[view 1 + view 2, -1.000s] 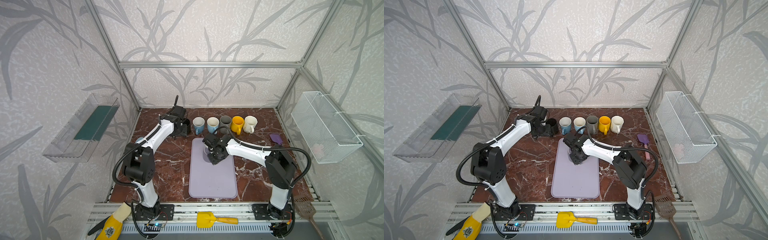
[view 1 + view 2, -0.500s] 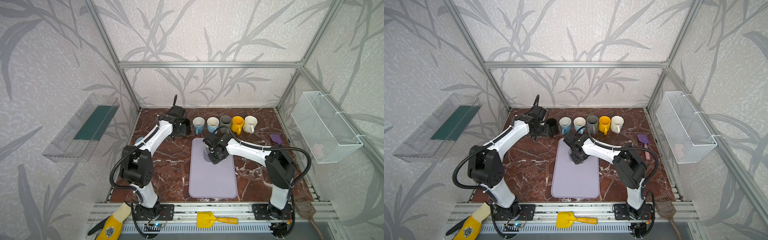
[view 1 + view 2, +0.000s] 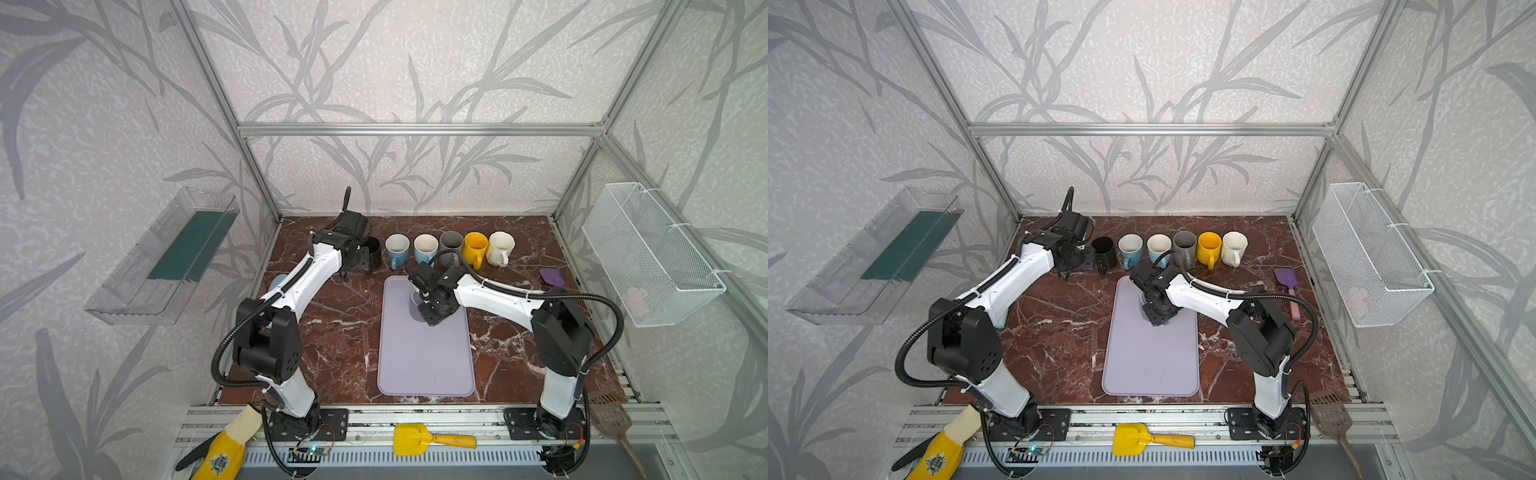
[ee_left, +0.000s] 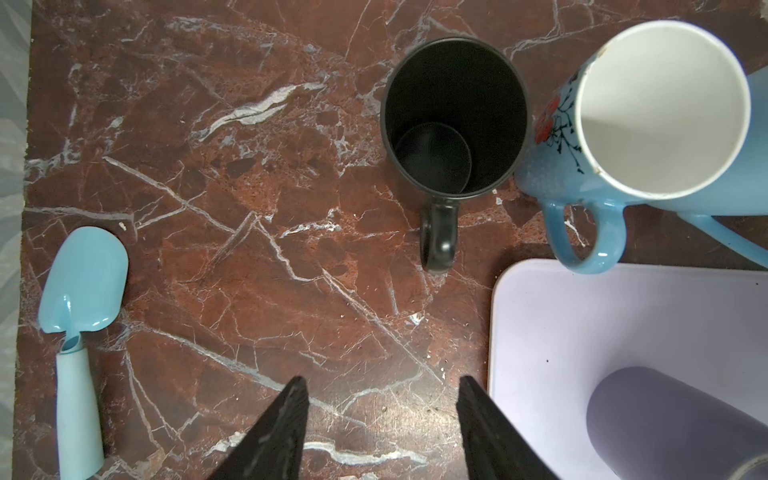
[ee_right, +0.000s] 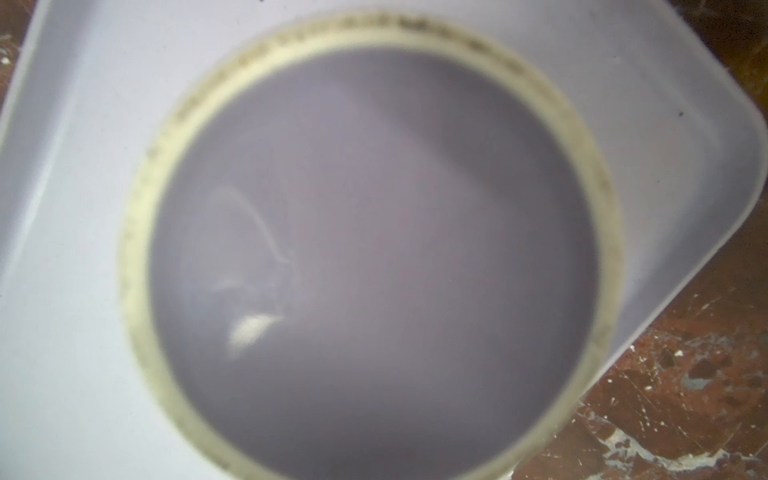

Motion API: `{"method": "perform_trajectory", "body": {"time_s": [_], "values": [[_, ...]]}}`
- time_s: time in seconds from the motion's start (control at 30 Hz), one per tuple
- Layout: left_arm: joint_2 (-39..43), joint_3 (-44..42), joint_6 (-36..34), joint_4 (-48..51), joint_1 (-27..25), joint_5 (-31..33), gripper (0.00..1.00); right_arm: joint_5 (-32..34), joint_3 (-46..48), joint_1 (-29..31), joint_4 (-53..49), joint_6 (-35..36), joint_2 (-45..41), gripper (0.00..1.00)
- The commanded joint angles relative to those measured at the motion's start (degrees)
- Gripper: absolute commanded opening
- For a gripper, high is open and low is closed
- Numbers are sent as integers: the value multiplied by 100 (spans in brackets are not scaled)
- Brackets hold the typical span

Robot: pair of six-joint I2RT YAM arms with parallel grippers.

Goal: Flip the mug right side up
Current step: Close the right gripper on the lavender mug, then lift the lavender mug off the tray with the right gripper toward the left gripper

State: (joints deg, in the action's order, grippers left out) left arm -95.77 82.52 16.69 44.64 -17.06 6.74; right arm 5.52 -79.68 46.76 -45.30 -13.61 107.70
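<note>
Left arm [image 3: 307, 276] shifted over marble tabletop [image 3: 340, 324]; mug [image 5: 374, 249] inverted on mat [image 3: 424, 361].

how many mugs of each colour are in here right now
black mug: 1
blue mugs: 2
grey mug: 1
yellow mug: 1
cream mug: 1
lilac mug, upside down on the mat: 1
total: 7

left arm elbow [image 3: 266, 332]: swung slightly outward and toward the front over the last second.
left gripper [image 4: 381, 386]: shifted marginally to the left in both top views over the same second.
</note>
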Motion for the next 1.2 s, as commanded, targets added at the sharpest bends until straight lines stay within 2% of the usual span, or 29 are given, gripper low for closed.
{"method": "perform_trajectory", "body": {"time_s": [0.0, 0.23, 0.37, 0.73, 0.93, 1.17], "values": [[359, -129, 54, -158, 30, 167, 60, 12, -171, -61, -10, 42, -280, 0], [849, -447, 1, -594, 32, 82, 59, -368, -187, -251, 268, 77, -567, 0], [1038, -500, -55, -639, 36, -48, 59, -861, -240, -483, 508, 104, -733, 0], [1437, -837, 14, -1202, 192, -1136, 59, -2003, -252, -1028, 1092, 112, -1244, 0], [1621, -1005, 115, -1544, 286, -1700, 59, -2796, 0, -1300, 1804, -86, -1526, 0], [1891, -1316, 123, -2069, 368, -2676, 59, -3527, 73, -1422, 2471, -349, -1595, 0]]}}
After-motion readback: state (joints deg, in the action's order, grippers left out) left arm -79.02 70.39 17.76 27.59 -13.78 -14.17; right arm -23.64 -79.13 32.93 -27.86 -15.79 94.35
